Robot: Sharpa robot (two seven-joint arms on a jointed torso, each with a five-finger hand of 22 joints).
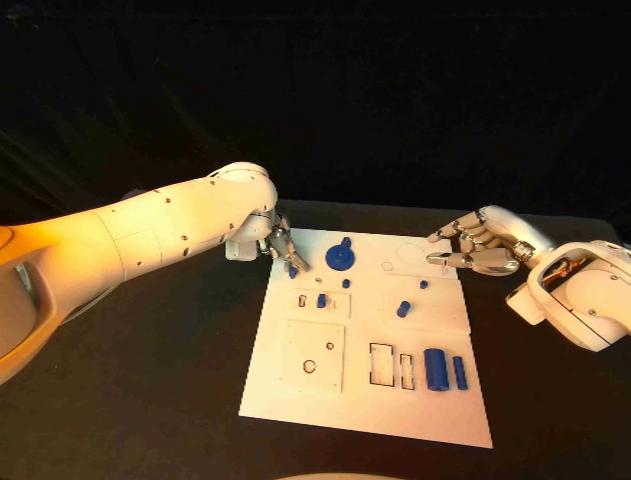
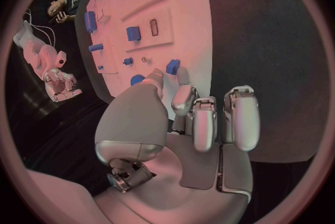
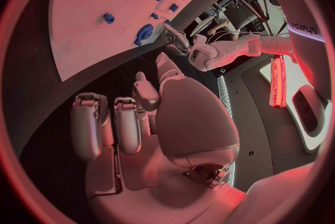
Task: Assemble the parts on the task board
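1. The left hand (image 1: 275, 245) hovered at the far left corner of the task board (image 1: 294, 400), its fingers pointing down at the board's edge. The left wrist view showed them slightly apart and holding nothing; the hand looked poised to reach, not to place.
2. Just beside those fingers lay a round blue disc (image 1: 341, 257) with a small knob on its far side, smooth and matte like moulded plastic. My guess was that the small blue block at the fingertips was the next part to take, which would call for a careful pinch on its sides.
3. The board was a flat white plate with cut-out slots. Small blue pegs (image 1: 403, 309) sat mid-board; a blue cylinder (image 1: 436, 369) and a thin blue bar (image 1: 459, 373) lay near the right edge.
4. The right hand (image 1: 474, 247) hung at the far right corner, fingers curled inward, empty.
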